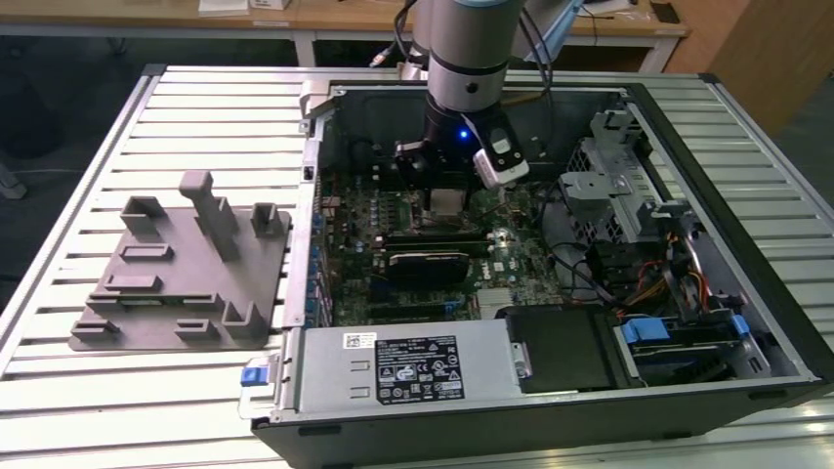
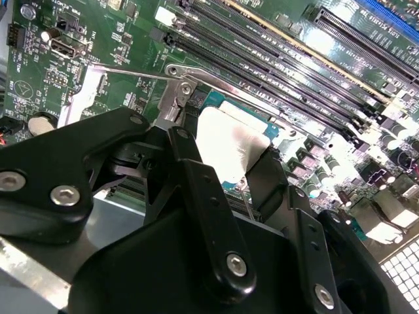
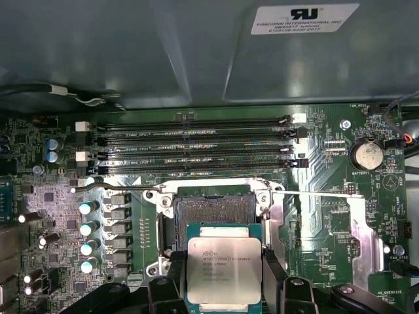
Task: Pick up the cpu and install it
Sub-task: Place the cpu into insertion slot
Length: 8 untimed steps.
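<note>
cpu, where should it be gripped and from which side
By two opposite thin edges, from above its flat metal top: the cpu is a thin flat square, so only its edges offer purchase. The tool pinches it that way, near the socket.

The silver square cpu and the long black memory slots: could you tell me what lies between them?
The open metal-framed square socket, seen in the first wrist view.
</note>
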Each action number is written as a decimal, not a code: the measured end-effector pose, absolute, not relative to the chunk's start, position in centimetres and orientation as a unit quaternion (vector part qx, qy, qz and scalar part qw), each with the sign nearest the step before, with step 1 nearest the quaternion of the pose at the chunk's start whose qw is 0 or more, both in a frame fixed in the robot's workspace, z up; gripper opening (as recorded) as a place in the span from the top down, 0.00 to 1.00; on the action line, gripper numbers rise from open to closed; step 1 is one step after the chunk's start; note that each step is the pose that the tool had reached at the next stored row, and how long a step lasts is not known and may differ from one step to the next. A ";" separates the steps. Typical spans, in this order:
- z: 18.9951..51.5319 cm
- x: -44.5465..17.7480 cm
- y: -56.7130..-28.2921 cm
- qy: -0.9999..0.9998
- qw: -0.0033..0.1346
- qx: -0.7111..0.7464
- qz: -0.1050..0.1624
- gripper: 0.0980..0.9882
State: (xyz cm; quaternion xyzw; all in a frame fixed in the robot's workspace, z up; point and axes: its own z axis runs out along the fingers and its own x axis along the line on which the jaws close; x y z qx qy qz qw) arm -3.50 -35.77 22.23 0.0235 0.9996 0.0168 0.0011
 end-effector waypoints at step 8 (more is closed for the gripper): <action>22.2 -3.5 -35.8 1.000 0.001 0.023 0.017 0.50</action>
